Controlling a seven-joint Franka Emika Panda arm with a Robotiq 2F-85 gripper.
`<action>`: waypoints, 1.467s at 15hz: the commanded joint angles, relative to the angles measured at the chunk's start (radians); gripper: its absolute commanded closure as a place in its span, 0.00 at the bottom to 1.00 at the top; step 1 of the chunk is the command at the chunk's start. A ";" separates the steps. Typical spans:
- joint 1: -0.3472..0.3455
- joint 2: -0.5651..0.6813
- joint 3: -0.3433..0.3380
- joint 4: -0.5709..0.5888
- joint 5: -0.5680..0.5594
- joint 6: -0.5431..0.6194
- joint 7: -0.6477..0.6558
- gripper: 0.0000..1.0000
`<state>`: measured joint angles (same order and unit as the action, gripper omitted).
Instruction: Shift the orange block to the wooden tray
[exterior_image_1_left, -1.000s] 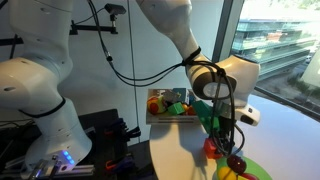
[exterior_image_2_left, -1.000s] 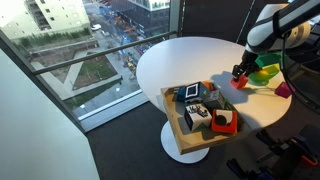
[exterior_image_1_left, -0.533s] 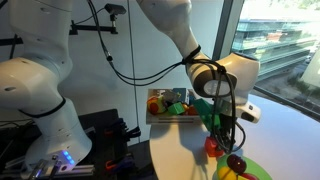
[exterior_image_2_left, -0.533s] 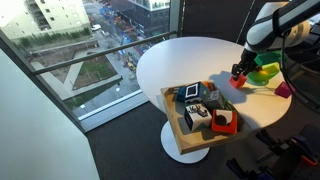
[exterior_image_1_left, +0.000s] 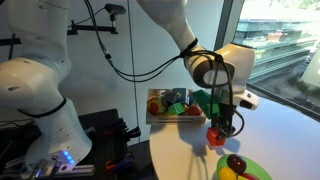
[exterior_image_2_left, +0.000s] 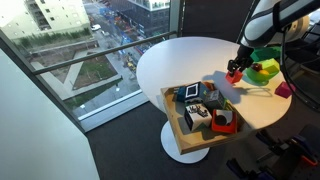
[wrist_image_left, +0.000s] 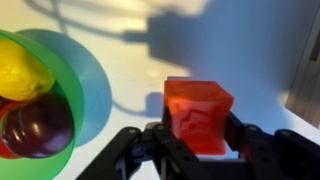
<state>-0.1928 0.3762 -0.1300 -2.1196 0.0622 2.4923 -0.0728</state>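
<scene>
The gripper's (wrist_image_left: 198, 138) jaws are clenched on the orange block (wrist_image_left: 198, 112), a cube with no long axis and one flat face toward the wrist camera. It hangs over the round white desk (exterior_image_2_left: 170, 60) beside the green plate (wrist_image_left: 92, 95), close to the wooden tray (exterior_image_2_left: 172, 118) at the desk's edge. Tall windows (exterior_image_2_left: 70, 60) overlook a street.

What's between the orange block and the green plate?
Only bare white table lies between the orange block and the green plate, as the wrist view shows.
</scene>
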 joint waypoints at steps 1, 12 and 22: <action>0.031 -0.042 0.003 0.001 -0.009 -0.032 0.050 0.75; 0.156 -0.096 0.030 0.011 -0.045 -0.036 0.175 0.75; 0.239 -0.111 0.071 0.005 -0.101 -0.035 0.247 0.75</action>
<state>0.0315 0.2886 -0.0700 -2.1182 -0.0075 2.4864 0.1365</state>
